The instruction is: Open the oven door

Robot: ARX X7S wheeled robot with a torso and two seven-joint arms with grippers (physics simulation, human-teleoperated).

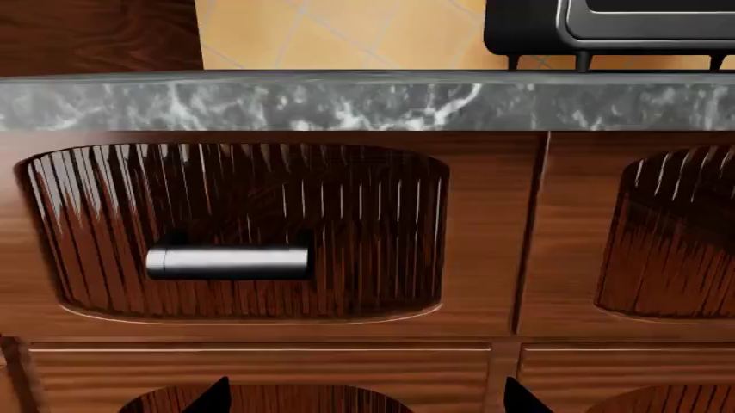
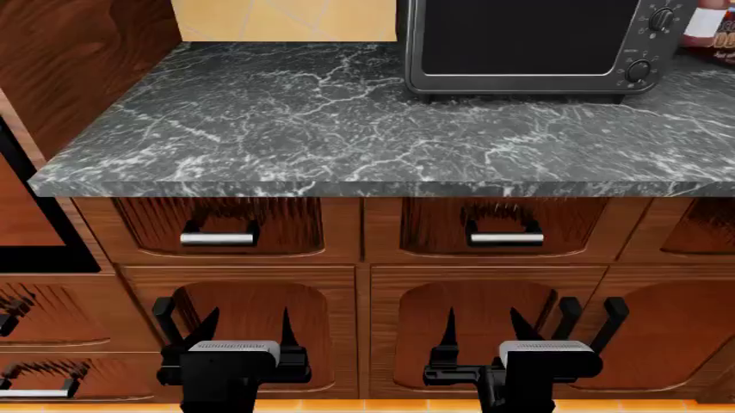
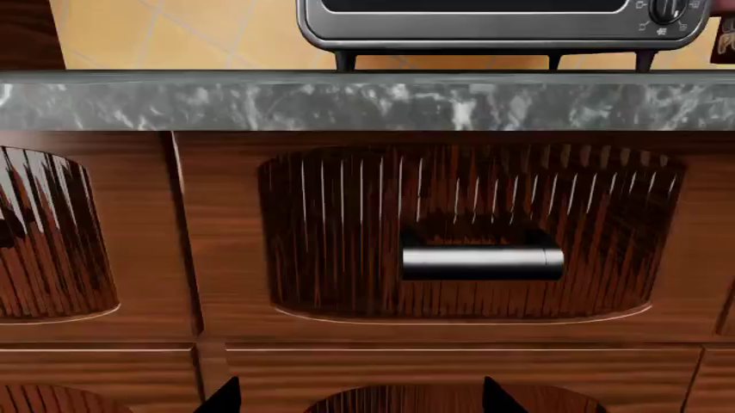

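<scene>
At far left of the head view, the oven door [image 2: 40, 215] barely shows; likely heavy, stiff. Our pincers, left [image 2: 246, 331] and right [image 2: 480, 331], hang released; we see drawer handles.

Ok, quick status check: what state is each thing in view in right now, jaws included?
Left gripper: jaws open, empty, in front of the lower cabinet.
Right gripper: jaws open, empty.
Oven door: only an edge in view at far left, state unclear.
Left drawer: shut.
Right drawer: shut.
Toaster oven: door shut.
</scene>
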